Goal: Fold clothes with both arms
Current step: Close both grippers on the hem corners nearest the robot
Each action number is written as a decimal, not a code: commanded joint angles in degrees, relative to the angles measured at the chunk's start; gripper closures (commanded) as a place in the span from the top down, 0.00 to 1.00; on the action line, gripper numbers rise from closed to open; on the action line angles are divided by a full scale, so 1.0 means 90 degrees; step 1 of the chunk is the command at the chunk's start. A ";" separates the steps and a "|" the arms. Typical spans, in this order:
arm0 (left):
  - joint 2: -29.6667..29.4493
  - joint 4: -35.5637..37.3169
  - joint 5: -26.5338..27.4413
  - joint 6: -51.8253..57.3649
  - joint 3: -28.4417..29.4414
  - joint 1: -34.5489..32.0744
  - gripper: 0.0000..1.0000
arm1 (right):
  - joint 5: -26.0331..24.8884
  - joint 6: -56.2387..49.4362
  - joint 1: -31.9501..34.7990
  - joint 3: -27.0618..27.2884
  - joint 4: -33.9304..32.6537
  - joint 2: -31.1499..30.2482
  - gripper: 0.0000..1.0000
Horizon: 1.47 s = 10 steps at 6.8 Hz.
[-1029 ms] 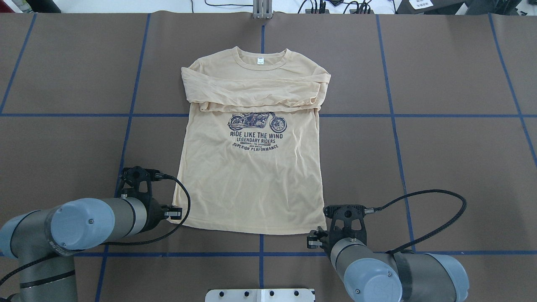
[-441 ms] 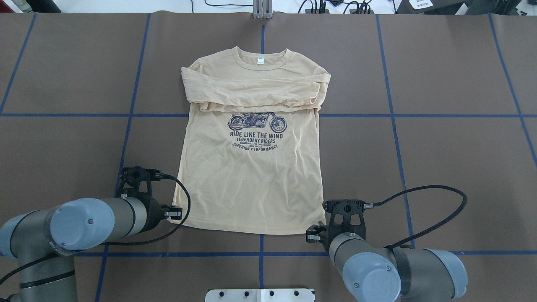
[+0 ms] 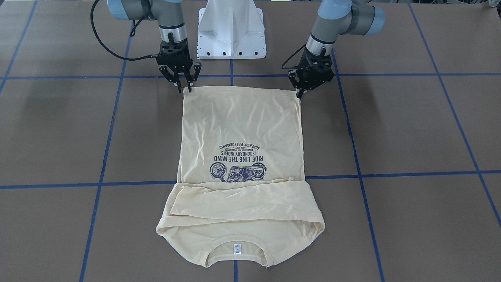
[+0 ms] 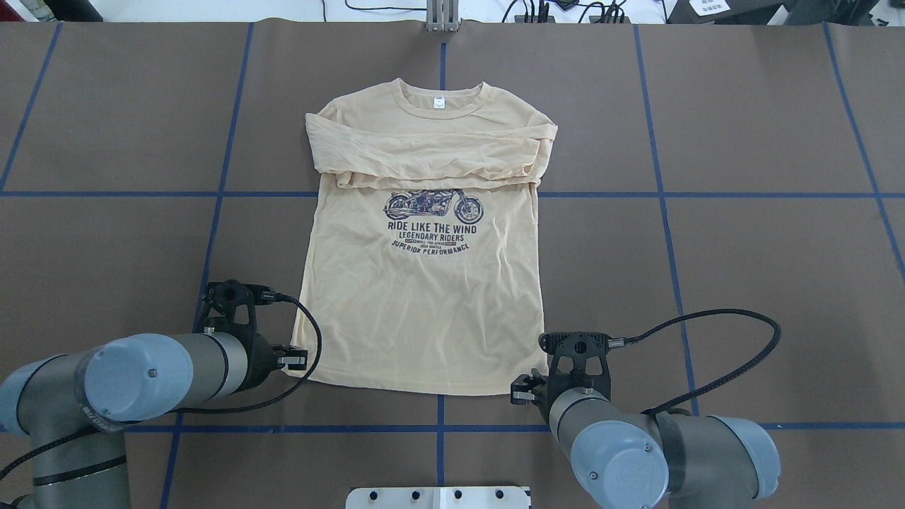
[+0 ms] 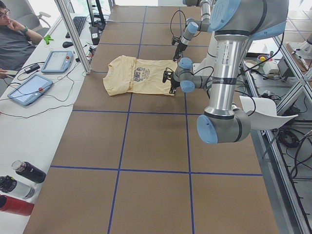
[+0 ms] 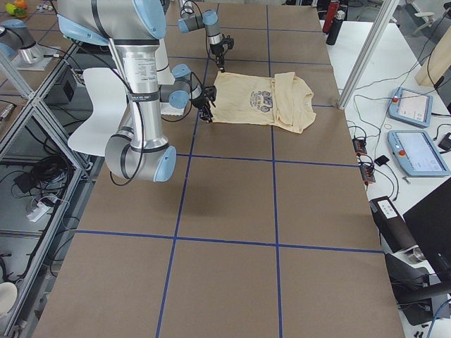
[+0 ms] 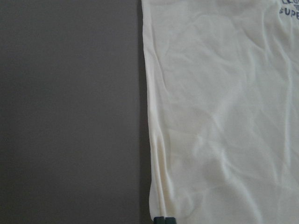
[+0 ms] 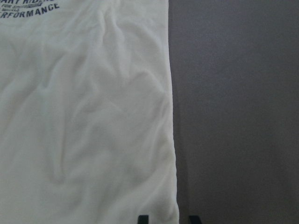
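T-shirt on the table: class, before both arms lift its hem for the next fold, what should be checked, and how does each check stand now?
1. Sleeves folded across the T-shirt chest: ok.
2. Body lying flat: ok.
3. Left gripper shut on its hem corner: ok.
4. Right gripper shut on the other hem corner: not ok, jaws open astride the edge.
5. Left arm's cable off the cloth: cannot tell.

Both the left arm (image 4: 212, 360) and right arm (image 4: 714, 459) are silver-grey tubes with light-blue joint caps (image 4: 134, 375) dotted with small screws. Black cables (image 4: 317, 346) loop off the wrists. Each black hand has two fingers: left hand (image 3: 300, 93), right hand (image 3: 184, 87).
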 commanded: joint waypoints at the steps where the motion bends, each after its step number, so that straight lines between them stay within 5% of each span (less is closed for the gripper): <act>1: -0.0009 0.0000 -0.0003 0.0003 -0.0003 0.0000 0.00 | -0.0006 0.0018 -0.0005 -0.0079 0.0000 0.0004 0.44; 3: -0.0019 0.0000 -0.0003 0.0003 -0.0003 0.0000 0.00 | -0.0006 0.0028 -0.0005 -0.0080 0.0000 0.0024 0.35; 5: -0.0019 0.0010 -0.0169 0.0013 -0.0003 0.0000 0.00 | -0.0006 0.0028 -0.0005 -0.0080 0.0000 0.0024 0.00; 10: 0.0048 0.0039 -0.0189 0.0042 -0.0216 -0.0010 0.00 | -0.0016 0.0009 0.0044 0.0134 0.0000 0.0014 0.00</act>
